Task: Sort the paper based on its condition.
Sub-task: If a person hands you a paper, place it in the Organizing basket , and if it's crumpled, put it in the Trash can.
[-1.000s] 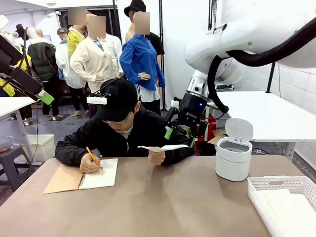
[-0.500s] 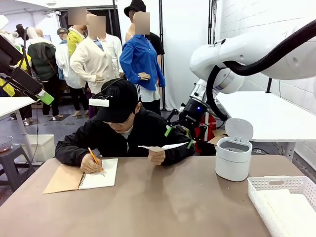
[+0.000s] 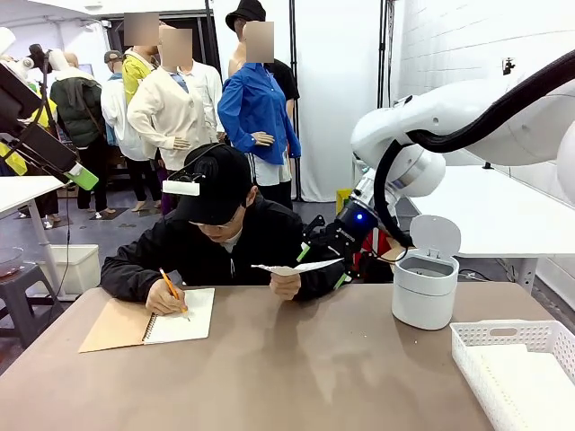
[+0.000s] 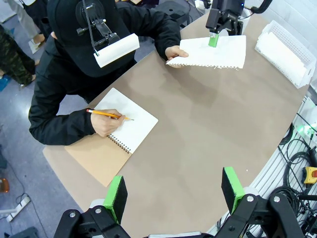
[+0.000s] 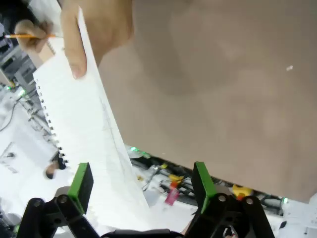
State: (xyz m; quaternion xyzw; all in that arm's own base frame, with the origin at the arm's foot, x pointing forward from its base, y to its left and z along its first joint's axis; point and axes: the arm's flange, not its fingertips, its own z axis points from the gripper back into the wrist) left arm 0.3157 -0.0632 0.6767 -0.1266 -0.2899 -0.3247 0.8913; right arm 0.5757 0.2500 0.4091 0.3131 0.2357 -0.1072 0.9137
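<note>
Right pincer wide open, empty, straddling right edge of flat paper sheet held in person's hand above far bench, long axis left-right.

The right arm is glossy white with rounded joint housings, and a thick black cable loops along it. Its wrist section is black with a small blue light. The right gripper is black with green pads; the left gripper has the same black linkage with visible pivot bolts. The person wears a black cap and black long-sleeved jacket.
</note>
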